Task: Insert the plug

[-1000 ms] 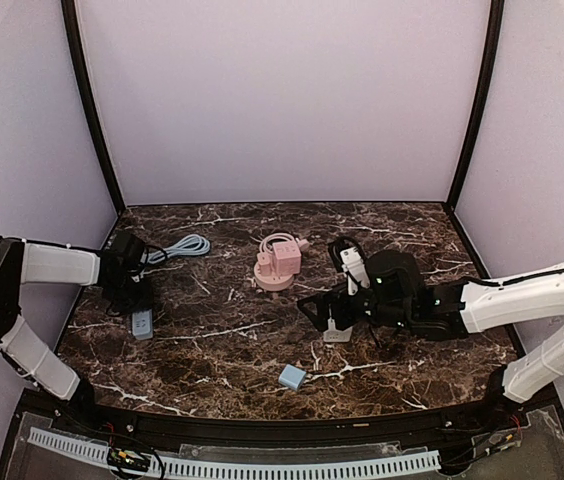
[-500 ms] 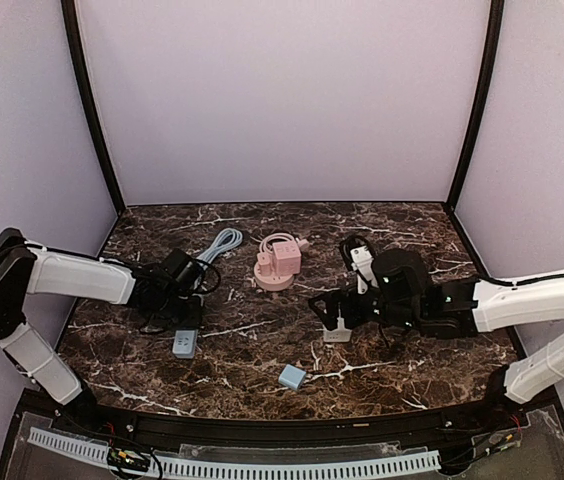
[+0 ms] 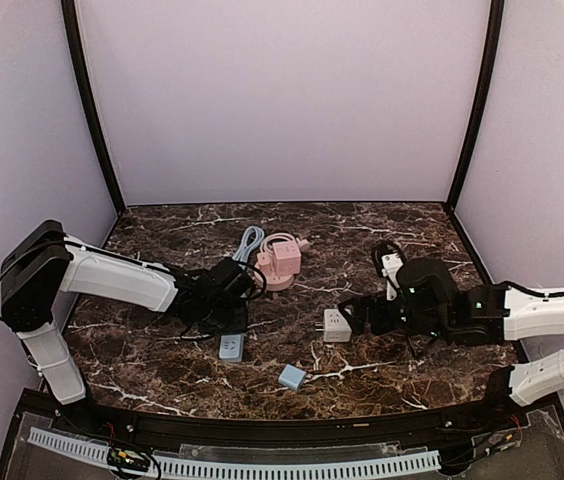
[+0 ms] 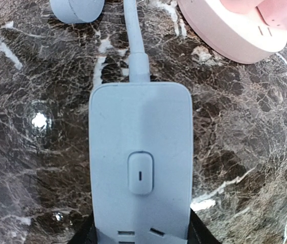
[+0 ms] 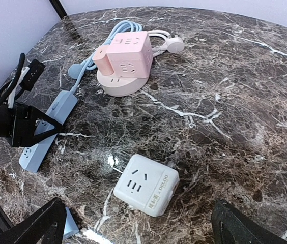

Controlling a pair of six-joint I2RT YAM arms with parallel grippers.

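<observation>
My left gripper [image 3: 227, 322] is clamped across the socket end of the blue power strip [image 4: 140, 152], which lies flat on the marble table [image 3: 162, 360] — its cord runs off toward the pink socket cube [image 5: 124, 66]. My right gripper [image 3: 357, 318] is spread wide with nothing in it. The white plug cube [image 5: 146, 184] sits on the table just ahead of its fingers, apart from both.
</observation>
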